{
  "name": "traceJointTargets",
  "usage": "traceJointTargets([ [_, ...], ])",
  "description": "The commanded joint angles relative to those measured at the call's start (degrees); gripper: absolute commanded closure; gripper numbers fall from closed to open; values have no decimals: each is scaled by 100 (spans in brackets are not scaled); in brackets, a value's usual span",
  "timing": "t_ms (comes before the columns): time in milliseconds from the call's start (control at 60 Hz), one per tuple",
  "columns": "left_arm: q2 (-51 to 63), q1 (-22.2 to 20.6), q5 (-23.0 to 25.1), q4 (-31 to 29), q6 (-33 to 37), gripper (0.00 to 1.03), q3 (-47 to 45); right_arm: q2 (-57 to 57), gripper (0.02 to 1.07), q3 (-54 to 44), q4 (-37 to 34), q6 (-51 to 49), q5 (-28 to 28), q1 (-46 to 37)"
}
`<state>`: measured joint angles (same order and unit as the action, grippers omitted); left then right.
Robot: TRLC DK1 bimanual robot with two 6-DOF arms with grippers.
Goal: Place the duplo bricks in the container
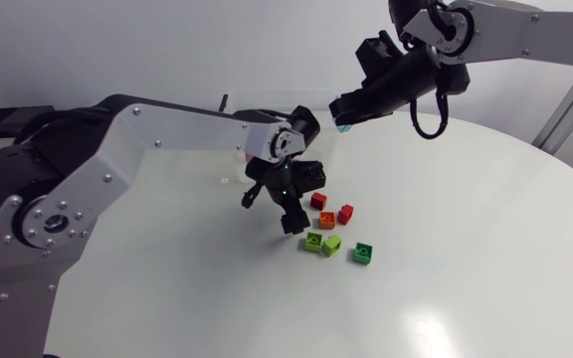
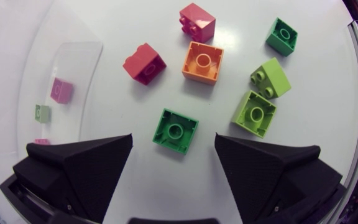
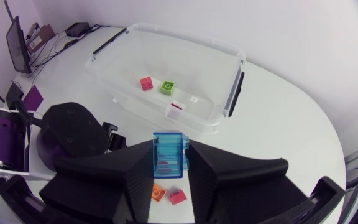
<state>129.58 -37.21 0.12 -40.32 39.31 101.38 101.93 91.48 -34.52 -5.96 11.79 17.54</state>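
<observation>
My left gripper (image 1: 275,207) hangs open just above the table. A green brick (image 2: 175,130) lies between its fingers, untouched. Ahead of it lie two light green bricks (image 2: 254,112) (image 2: 270,77), a dark green one (image 2: 283,35), an orange one (image 2: 202,62) and two red ones (image 2: 144,63) (image 2: 197,21). My right gripper (image 1: 344,121) is raised at the back, shut on a translucent blue brick (image 3: 168,155). Ahead of and below it stands the clear container (image 3: 229,106), holding a pink brick (image 3: 146,83), a green one (image 3: 167,87) and a white-and-pink one (image 3: 176,109).
The loose bricks cluster mid-table, to the right of my left gripper: red (image 1: 318,201), orange (image 1: 327,221), light green (image 1: 332,245), dark green (image 1: 363,254). The container (image 2: 79,68) stands close beside my left gripper, at the table's back. My left arm (image 3: 73,134) lies below the right gripper.
</observation>
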Motion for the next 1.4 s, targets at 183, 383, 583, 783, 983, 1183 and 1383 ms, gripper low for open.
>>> traceJointTargets([
  [183,507,21,58,-381,332,12,602,213,80,265,-63,51,42,-23],
  [383,542,-41,304,-715,455,44,699,459,79,502,-28,112,42,-31],
  [583,656,-49,700,-978,560,91,646,644,79,783,-2,165,7,-40],
  [783,147,65,884,-759,534,92,13,952,79,1091,69,174,-98,-58],
  [983,-811,188,1104,-389,402,92,-989,1514,78,1610,69,209,-186,-75],
  [1183,-1963,311,1183,-29,261,92,-1806,2059,77,2198,51,235,-300,-49],
  [1383,-2763,636,1227,147,68,92,-1833,2358,20,2594,-81,235,-371,-5],
])
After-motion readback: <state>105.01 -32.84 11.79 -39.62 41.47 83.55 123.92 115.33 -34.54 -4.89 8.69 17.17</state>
